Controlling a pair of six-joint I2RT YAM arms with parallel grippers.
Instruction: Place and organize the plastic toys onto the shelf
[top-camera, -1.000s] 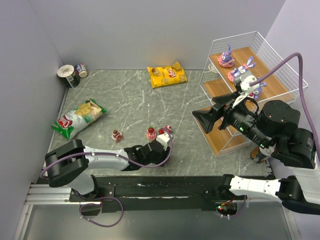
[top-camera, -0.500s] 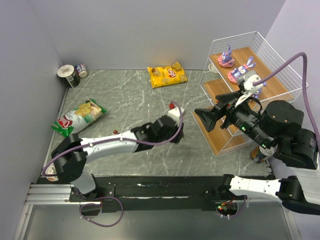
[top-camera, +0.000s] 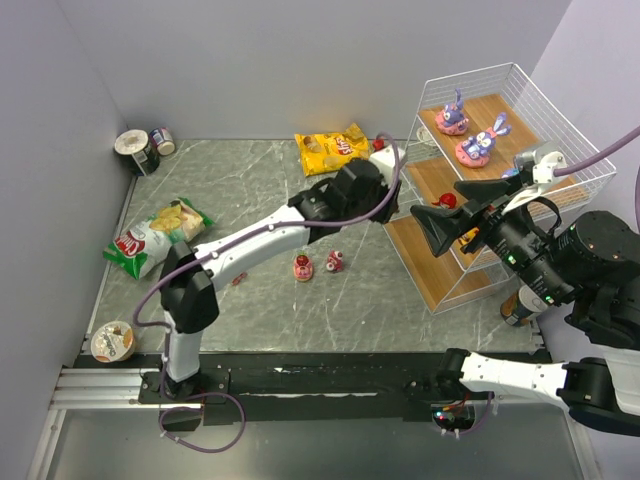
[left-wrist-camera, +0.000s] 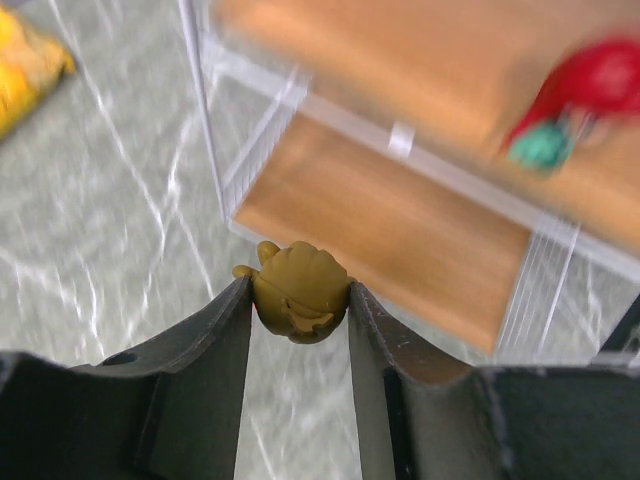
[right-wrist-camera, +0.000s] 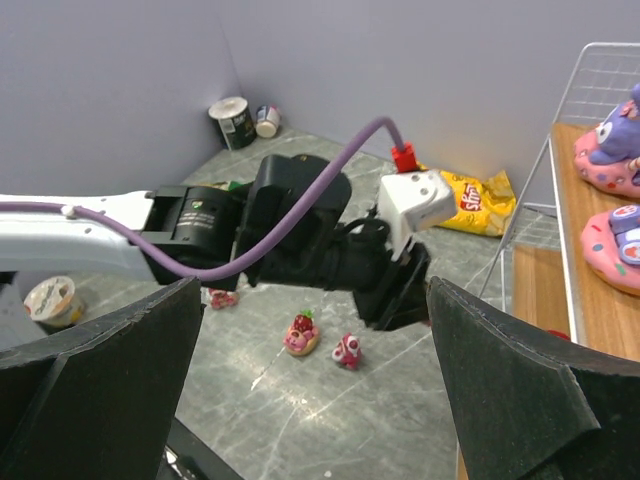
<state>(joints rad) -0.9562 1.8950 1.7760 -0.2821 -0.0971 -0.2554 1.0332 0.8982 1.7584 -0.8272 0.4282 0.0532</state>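
The shelf (top-camera: 505, 108) has level boards, and I would place this piece low and gently. The left arm reaches across the marble table (top-camera: 250, 190) to the rack's left side. The left gripper (left-wrist-camera: 298, 285) is clamped on an olive toy figure (left-wrist-camera: 297, 294), pinched at its sides between both fingers.

In the wrist view the toy hangs just outside the white wire, with the lowest board (left-wrist-camera: 390, 240) beyond it and the middle board (left-wrist-camera: 400, 60) above. The right gripper (right-wrist-camera: 310, 300) is spread wide and carries nothing. It hovers near the shelf front, so the left arm should keep away from it.

Two purple bunnies (top-camera: 452, 118) fill the far part of the top board, and a red toy (top-camera: 448, 201) sits on the middle one. The move is best finished by:

- bringing the figure over bare wood beside the red toy or on the lowest board
- keeping it upright
- touching it down before letting go

Three pink-red toys (top-camera: 302, 266) wait on the table.
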